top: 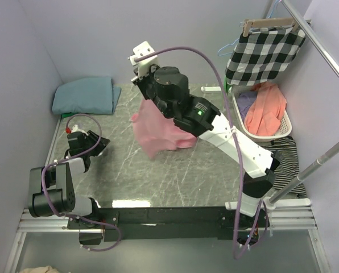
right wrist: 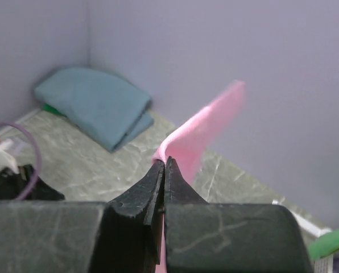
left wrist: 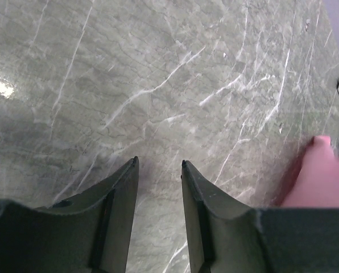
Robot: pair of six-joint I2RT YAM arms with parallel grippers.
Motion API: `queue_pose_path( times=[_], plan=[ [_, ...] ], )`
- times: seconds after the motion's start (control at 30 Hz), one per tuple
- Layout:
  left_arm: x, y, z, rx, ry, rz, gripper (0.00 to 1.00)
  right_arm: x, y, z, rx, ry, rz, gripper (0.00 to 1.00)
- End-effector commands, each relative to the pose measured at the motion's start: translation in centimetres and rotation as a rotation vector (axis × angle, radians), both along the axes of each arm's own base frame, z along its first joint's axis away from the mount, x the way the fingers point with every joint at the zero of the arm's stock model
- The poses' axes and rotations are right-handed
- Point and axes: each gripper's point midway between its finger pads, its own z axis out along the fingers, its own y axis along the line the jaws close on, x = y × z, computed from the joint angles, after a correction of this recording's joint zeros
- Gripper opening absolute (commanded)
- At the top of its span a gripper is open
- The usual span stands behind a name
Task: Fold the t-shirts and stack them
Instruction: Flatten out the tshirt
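Pink t-shirt [top: 153, 136] hangs pinched in raised right tool [right wrist: 165, 164]; left tool [left wrist: 158, 166] parted, low.

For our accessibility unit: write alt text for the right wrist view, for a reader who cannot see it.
The right tool, shut, pinches a fold of the pink t-shirt above a marbled table; a folded teal t-shirt lies in the far corner.

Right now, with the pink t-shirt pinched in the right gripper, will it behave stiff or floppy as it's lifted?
Probably very floppy: the pink t-shirt hangs in bunched folds beneath the right gripper. Likely light, since only a thin fold sits between the shut jaws. It may swing and drape unevenly, being held at one point.
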Motion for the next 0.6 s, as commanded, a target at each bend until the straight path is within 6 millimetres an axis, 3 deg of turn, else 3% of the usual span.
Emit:
queue_pose_path(
  times=[0.0,0.17,0.23,0.27,0.3,0.33,0.37,0.4,0.43,0.47,0.5,0.53,0.57],
  plan=[
    [0.5,-0.1,1.3,-0.013,-0.057,-0.004,0.42,-2.6,2.8,1.9,-0.066,-0.076,0.068,0.00],
    [0.4,0.1,1.3,-0.002,-0.057,0.006,0.42,-4.1,3.2,4.9,-0.063,-0.181,0.022,0.01],
    [0.4,0.2,1.4,0.002,-0.055,0.008,0.43,-4.0,1.4,5.3,-0.054,-0.179,-0.036,0.00],
    [0.4,0.3,1.4,0.004,-0.055,0.009,0.43,-3.6,1.3,3.2,-0.103,-0.157,-0.055,0.00],
    [0.4,0.3,1.3,0.003,-0.054,0.009,0.43,-3.0,-0.1,2.7,-0.091,-0.146,-0.130,0.00],
    [0.5,0.2,1.4,0.002,-0.055,0.008,0.43,-3.5,-2.3,3.5,-0.054,-0.144,-0.159,0.00],
    [0.4,0.2,1.3,0.002,-0.054,0.005,0.43,-3.1,-2.5,-0.3,-0.088,-0.098,-0.177,0.00],
    [0.5,0.2,1.4,0.002,-0.057,0.006,0.43,-3.4,-6.0,0.6,-0.032,-0.094,-0.239,0.00],
    [0.5,0.1,1.3,0.001,-0.056,0.002,0.44,-3.1,-6.8,-3.6,-0.094,-0.056,-0.265,0.00],
    [0.5,0.1,1.4,-0.001,-0.058,-0.002,0.44,-3.2,-8.2,-4.6,-0.038,-0.022,-0.296,0.00],
    [0.5,-0.1,1.5,-0.004,-0.059,-0.009,0.44,-3.8,-10.8,-4.3,0.017,-0.009,-0.324,0.00],
    [0.6,0.0,1.5,-0.003,-0.061,-0.010,0.44,-3.1,-13.0,-7.5,-0.016,0.030,-0.391,0.00],
    [0.6,-0.2,1.6,-0.008,-0.064,-0.017,0.44,-3.4,-14.3,-8.9,0.028,0.075,-0.419,0.00]
  ],
)
